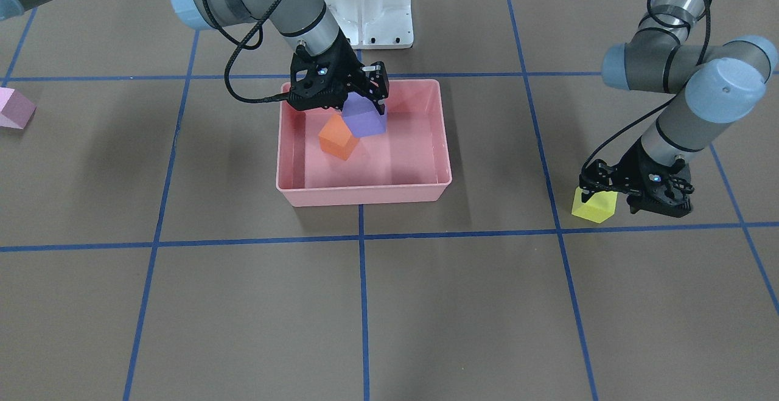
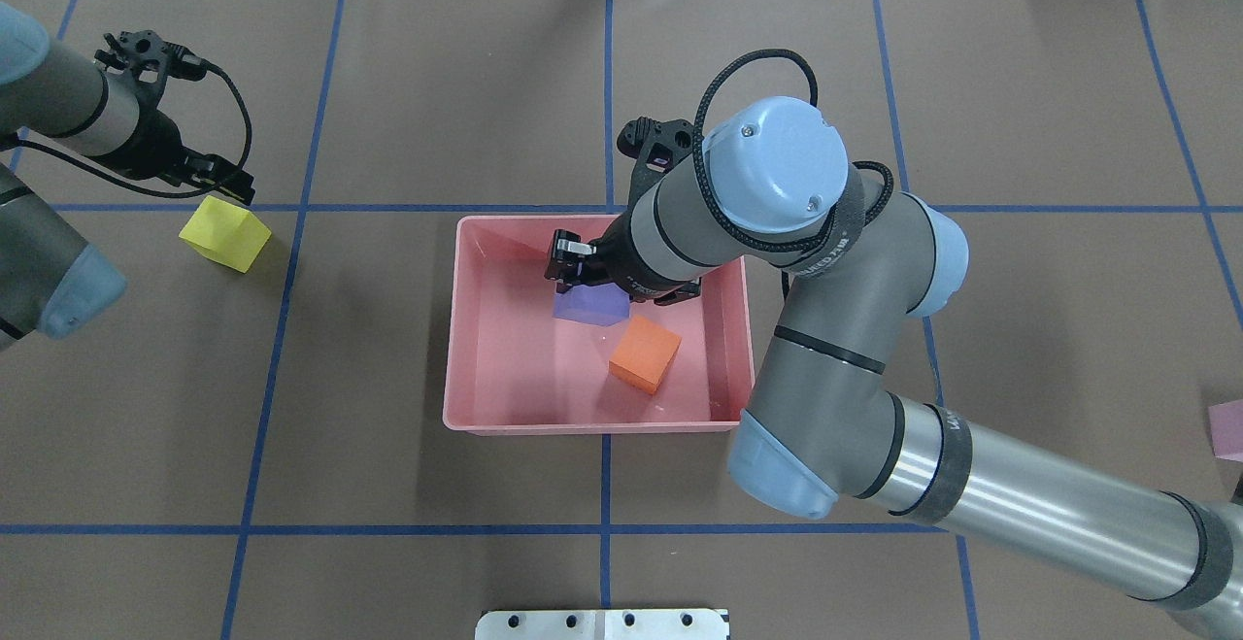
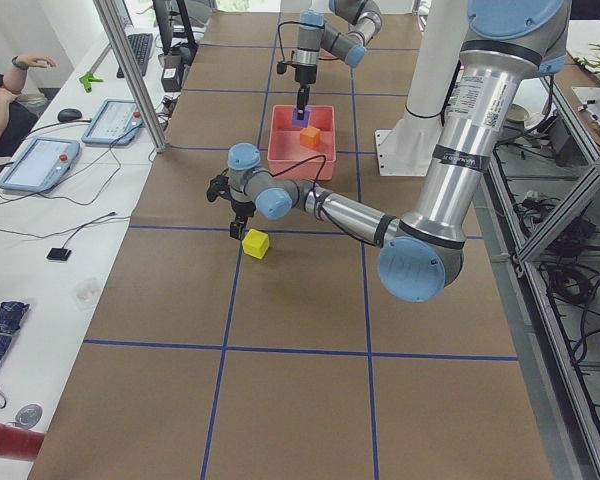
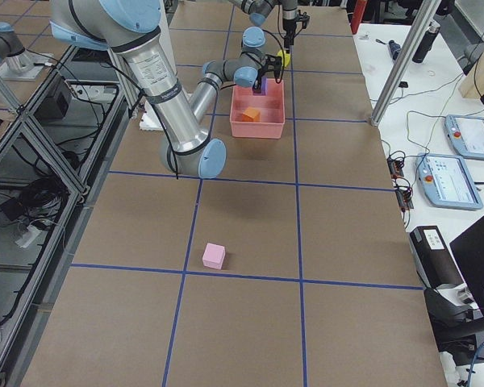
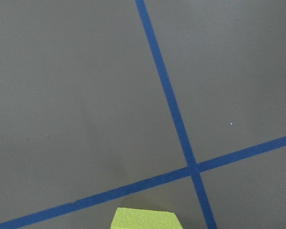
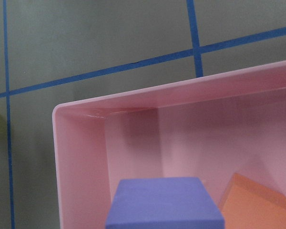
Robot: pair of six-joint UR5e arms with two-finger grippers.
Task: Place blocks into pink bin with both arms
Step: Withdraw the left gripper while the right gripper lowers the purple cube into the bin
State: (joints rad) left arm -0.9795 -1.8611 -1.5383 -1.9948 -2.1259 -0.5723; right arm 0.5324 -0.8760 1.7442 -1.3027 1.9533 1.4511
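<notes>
My right claw [image 1: 360, 106] holds the purple block [image 1: 365, 122] over the bin [image 1: 365, 194], beside the orange block [image 1: 338, 137] lying inside, while my left claw [image 1: 624, 202] hangs wide by the yellow block [image 1: 595, 206] on the worktop [image 1: 426, 303], likely light, squashy foam, best pinched gently on opposite flat faces.

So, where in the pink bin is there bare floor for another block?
Bare floor lies between the purple block and the wall of the pink bin on the robot's left. Crowded around the right gripper and orange block.
</notes>
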